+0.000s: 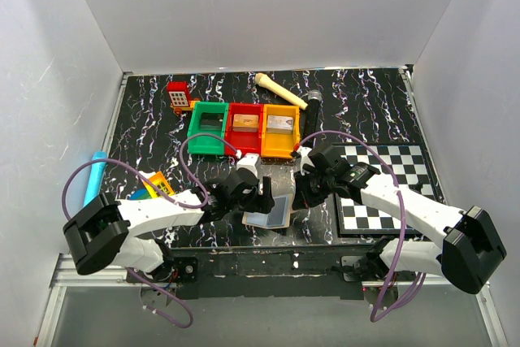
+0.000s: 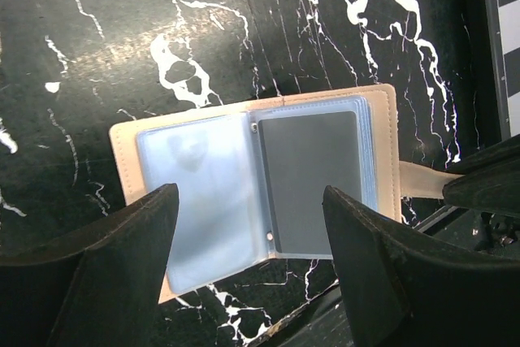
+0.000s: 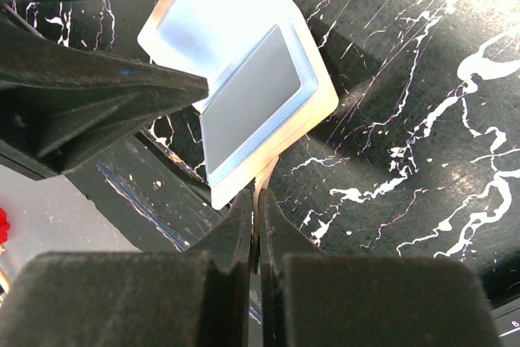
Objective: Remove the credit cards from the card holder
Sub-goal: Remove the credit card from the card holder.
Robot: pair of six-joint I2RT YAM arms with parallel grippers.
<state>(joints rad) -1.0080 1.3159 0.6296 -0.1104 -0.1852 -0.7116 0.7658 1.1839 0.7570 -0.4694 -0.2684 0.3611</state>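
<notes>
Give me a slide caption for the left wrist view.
Open left claw over the spread card holder, a dark card in one sleeve, while the right claw pinches its strap.

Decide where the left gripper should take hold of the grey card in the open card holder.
On the grey card, probably its long edge by the fold, coming from above: it lies flat in the card holder, whose strap the right gripper pinches.

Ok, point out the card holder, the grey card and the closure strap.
card holder (image 2: 195, 176): left wrist view, pale blue left panel.
grey card (image 2: 309, 180): left wrist view, card's middle.
closure strap (image 2: 418, 180): left wrist view, bare tan stretch.
</notes>
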